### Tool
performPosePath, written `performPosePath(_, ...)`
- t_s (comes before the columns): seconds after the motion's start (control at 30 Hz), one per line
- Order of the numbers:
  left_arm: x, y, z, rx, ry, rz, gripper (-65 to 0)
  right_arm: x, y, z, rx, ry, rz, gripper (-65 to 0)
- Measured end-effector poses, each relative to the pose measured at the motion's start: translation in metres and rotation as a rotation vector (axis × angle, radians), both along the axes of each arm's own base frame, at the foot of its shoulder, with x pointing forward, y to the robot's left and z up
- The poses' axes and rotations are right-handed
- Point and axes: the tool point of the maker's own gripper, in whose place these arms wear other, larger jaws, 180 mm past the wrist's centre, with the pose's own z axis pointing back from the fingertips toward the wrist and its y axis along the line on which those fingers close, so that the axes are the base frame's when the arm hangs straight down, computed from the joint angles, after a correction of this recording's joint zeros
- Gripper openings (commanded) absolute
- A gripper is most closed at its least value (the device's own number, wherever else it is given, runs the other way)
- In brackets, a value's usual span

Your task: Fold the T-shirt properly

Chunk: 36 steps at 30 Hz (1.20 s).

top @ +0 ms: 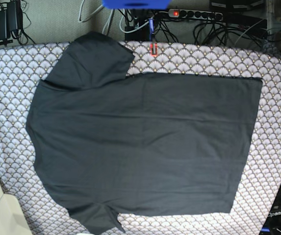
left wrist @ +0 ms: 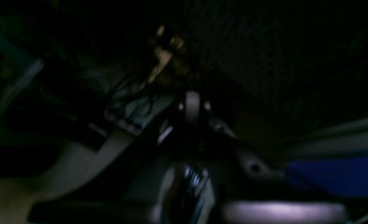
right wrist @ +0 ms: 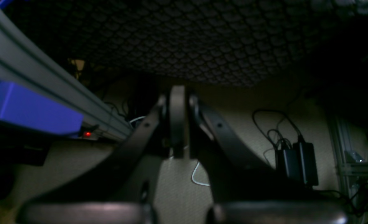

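Left wrist view: dim and blurred, the left gripper (left wrist: 192, 107) hangs higher than the table's patterned cloth (left wrist: 280, 56), its jaws clenched on nothing, parked clear of the work.

Right wrist view: the right gripper (right wrist: 177, 121) sits likewise higher than that cloth, clenched and empty, beside a grey rail (right wrist: 47, 84).

Base view: the T-shirt (top: 140, 142) lies flat and unfolded on the cloth, sleeves toward the cloth's left end, hem toward its right. Cloth margins show around it, so both arms likely have room to reach any edge.
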Motion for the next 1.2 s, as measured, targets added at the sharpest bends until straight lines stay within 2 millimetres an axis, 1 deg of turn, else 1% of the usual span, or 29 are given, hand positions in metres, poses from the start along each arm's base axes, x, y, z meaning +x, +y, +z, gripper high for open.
performPosePath(0.07, 0.006, -0.002, 0.022, -0.017, -0.053, -0.013, -65.0, 0.010, 0.003, 0.004, 0.001, -0.005, 0.011, -65.0)
performPosePath(0.1, 0.008, -0.006, 0.030, -0.037, -0.046, -0.048, -65.0, 0.015, 0.005, 0.006, 0.000, -0.005, 0.015, -65.0)
performPosePath(0.17, 0.015, 0.002, 0.051, -0.036, -0.048, -0.063, -65.0, 0.025, 0.006, 0.006, -0.003, -0.001, 0.021, -65.0)
performPosePath(0.2, 0.025, 0.008, 0.061, -0.029, -0.065, -0.061, -65.0, 0.029, 0.006, 0.007, -0.005, 0.005, 0.022, -65.0)
performPosePath(0.23, 0.036, 0.010, 0.070, -0.025, -0.061, -0.083, -65.0, 0.034, 0.007, 0.008, -0.007, 0.011, 0.027, -65.0)
performPosePath(0.3, 0.071, 0.012, 0.090, -0.018, -0.103, -0.138, -65.0, 0.048, 0.010, 0.014, -0.009, -0.001, 0.037, -65.0)
performPosePath(0.37, 0.103, 0.015, 0.105, 0.007, -0.109, -0.196, -65.0, 0.062, 0.013, 0.020, -0.013, -0.003, 0.047, -65.0)
performPosePath(0.43, 0.126, 0.025, 0.122, 0.053, -0.104, -0.206, -65.0, 0.075, 0.013, 0.027, -0.024, -0.006, 0.053, -65.0)
performPosePath(0.47, 0.135, 0.029, 0.129, 0.073, -0.095, -0.214, -65.0, 0.082, 0.014, 0.031, -0.026, -0.010, 0.055, -65.0)
performPosePath(0.53, 0.153, 0.034, 0.134, 0.118, -0.047, -0.247, -65.0, 0.095, 0.016, 0.041, -0.032, -0.027, 0.060, -65.0)
performPosePath(0.6, 0.180, 0.032, 0.142, 0.185, -0.023, -0.311, -65.0, 0.108, 0.018, 0.048, -0.041, -0.027, 0.070, -65.0)
performPosePath(0.67, 0.206, 0.031, 0.142, 0.232, 0.020, -0.347, -65.0, 0.116, 0.018, 0.053, -0.052, -0.013, 0.095, -65.0)
performPosePath(0.7, 0.213, 0.034, 0.138, 0.256, 0.065, -0.347, -65.0, 0.122, 0.018, 0.055, -0.059, -0.002, 0.101, -65.0)
performPosePath(0.77, 0.228, 0.046, 0.132, 0.307, 0.130, -0.319, -65.0, 0.144, 0.022, 0.064, -0.014, -0.039, 0.079, -65.0)
performPosePath(0.8, 0.234, 0.050, 0.129, 0.330, 0.158, -0.313, -65.0, 0.152, 0.029, 0.066, 0.027, -0.040, 0.102, -65.0)
performPosePath(0.87, 0.250, 0.057, 0.126, 0.366, 0.197, -0.311, -65.0, 0.162, 0.033, 0.064, 0.084, -0.012, 0.134, -65.0)
performPosePath(0.9, 0.257, 0.058, 0.125, 0.379, 0.204, -0.314, -65.0, 0.167, 0.029, 0.062, 0.106, 0.012, 0.120, -65.0)
performPosePath(0.93, 0.263, 0.058, 0.123, 0.384, 0.226, -0.320, -65.0, 0.171, 0.024, 0.056, 0.109, 0.049, 0.108, -65.0)
performPosePath(0.97, 0.266, 0.057, 0.120, 0.385, 0.247, -0.331, -65.0, 0.175, 0.023, 0.052, 0.117, 0.072, 0.120, -65.0)
performPosePath(1.07, 0.271, 0.061, 0.115, 0.395, 0.304, -0.330, -65.0, 0.197, 0.027, 0.056, 0.173, 0.083, 0.170, -65.0)
performPosePath(1.13, 0.279, 0.053, 0.115, 0.407, 0.305, -0.401, -65.0, 0.208, 0.019, 0.055, 0.171, 0.099, 0.158, -65.0)
performPosePath(1.2, 0.286, 0.046, 0.113, 0.413, 0.321, -0.453, -65.0, 0.212, 0.014, 0.055, 0.184, 0.111, 0.150, -65.0)
